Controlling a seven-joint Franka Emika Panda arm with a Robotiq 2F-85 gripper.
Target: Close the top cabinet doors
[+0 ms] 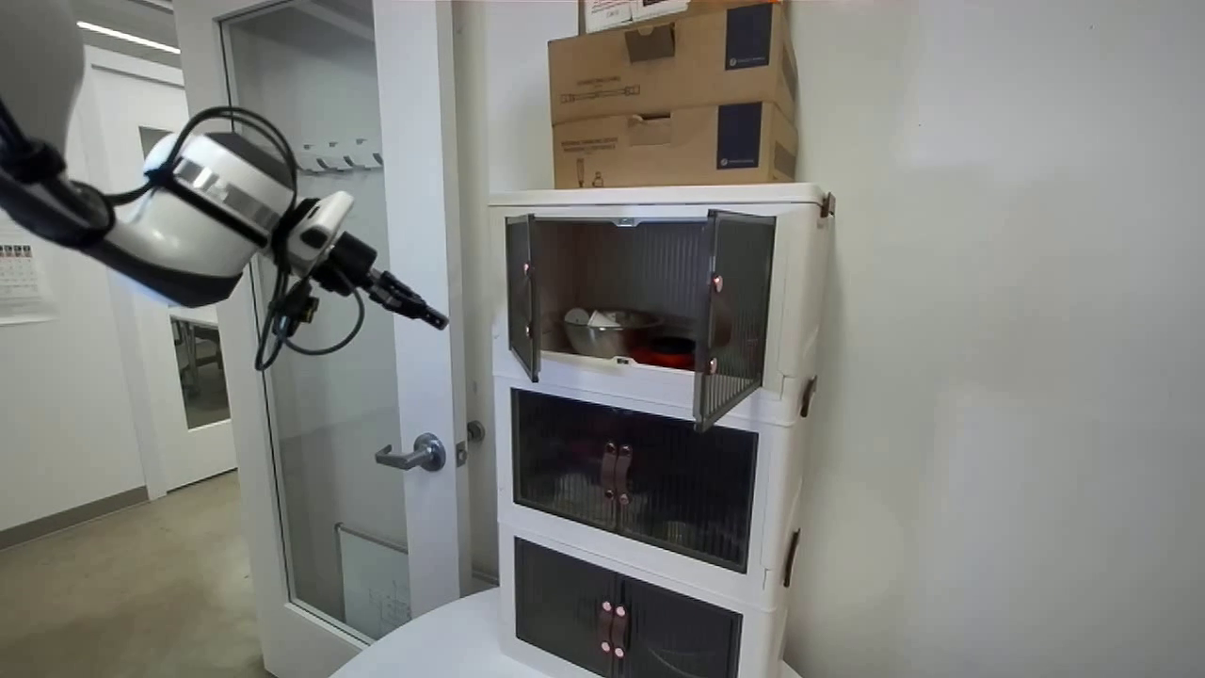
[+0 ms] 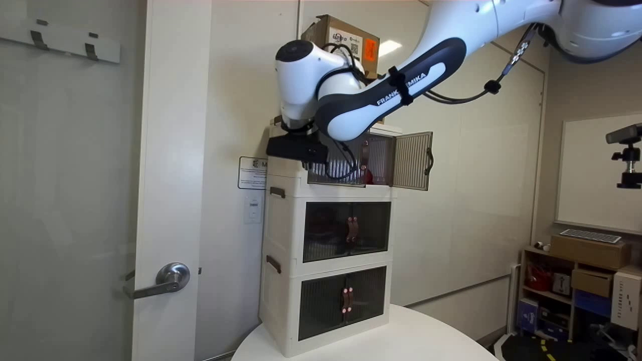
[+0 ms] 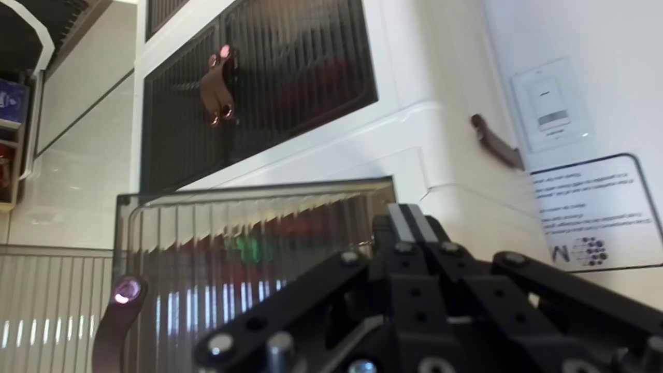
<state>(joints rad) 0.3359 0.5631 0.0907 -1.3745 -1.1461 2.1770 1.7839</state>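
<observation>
The top cabinet doors are a pair of dark ribbed translucent panels, both swung outward. The left door (image 1: 523,299) shows nearly edge-on in an exterior view and is partly covered by the arm in an exterior view (image 2: 338,160). It also fills the lower left of the wrist view (image 3: 248,259). The right door (image 1: 739,320) stands open too, and shows in an exterior view (image 2: 412,160) and at the left edge of the wrist view (image 3: 52,311). My gripper (image 1: 435,318) is shut and empty, left of the cabinet. Its fingertips (image 3: 413,220) appear beside the left door's hinge side; contact cannot be told.
The white cabinet (image 1: 800,282) stands on a round white table (image 2: 426,336). Cardboard boxes (image 1: 673,146) sit on top. A metal bowl (image 1: 602,337) and a red item (image 1: 668,353) are inside the top compartment. A glass room door (image 1: 424,235) stands beside the cabinet.
</observation>
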